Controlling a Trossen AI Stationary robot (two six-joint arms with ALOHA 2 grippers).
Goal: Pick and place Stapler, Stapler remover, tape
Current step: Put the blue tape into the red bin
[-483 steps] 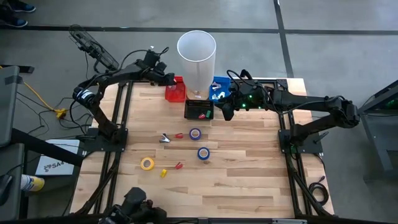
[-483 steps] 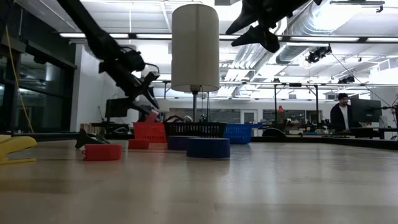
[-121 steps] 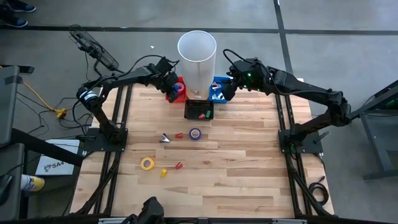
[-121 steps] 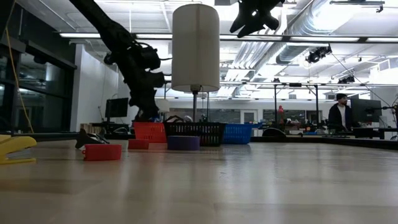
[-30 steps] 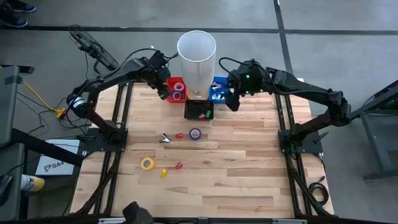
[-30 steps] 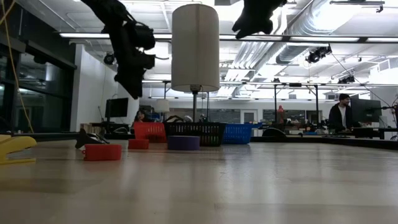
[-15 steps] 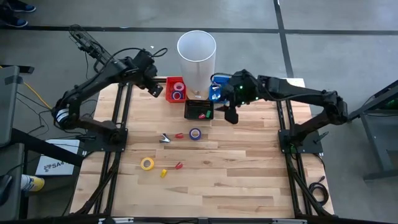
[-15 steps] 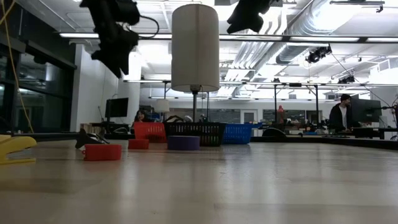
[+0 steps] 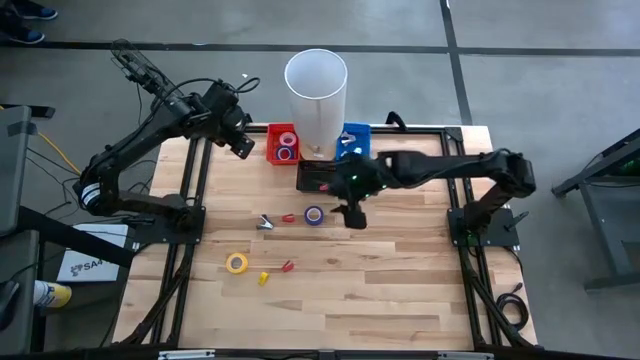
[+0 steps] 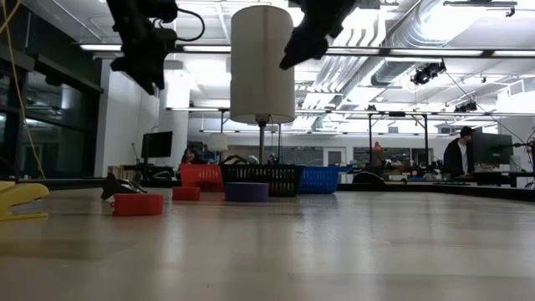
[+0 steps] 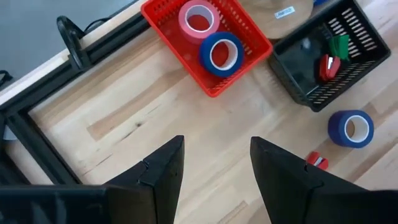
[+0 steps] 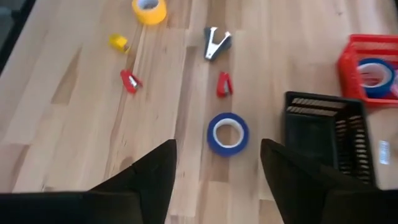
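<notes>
A blue tape roll (image 9: 314,214) lies flat on the table, also in the right wrist view (image 12: 227,133). My right gripper (image 12: 217,146) hovers open just right of it (image 9: 352,215). A yellow tape roll (image 9: 237,263), a metal staple remover (image 12: 216,42) and small red staplers (image 12: 224,84) (image 12: 129,81) lie farther left and nearer. A pink tape roll (image 11: 199,15) and a blue one (image 11: 222,53) lie in the red basket (image 9: 283,143). My left gripper (image 11: 216,142) (image 9: 243,148) is open and high, left of that basket.
A black basket (image 9: 320,177) holding small red and green items sits behind the blue roll. A blue basket (image 9: 352,140) and a tall white cylinder (image 9: 316,85) stand at the far edge. A small yellow stapler (image 9: 263,278) lies near the yellow roll.
My right gripper has come down from beside the blue basket toward the near edge and the table's left, ending next to the loose blue tape roll. My left gripper has risen and drawn back from the red basket toward the table's far left corner.
</notes>
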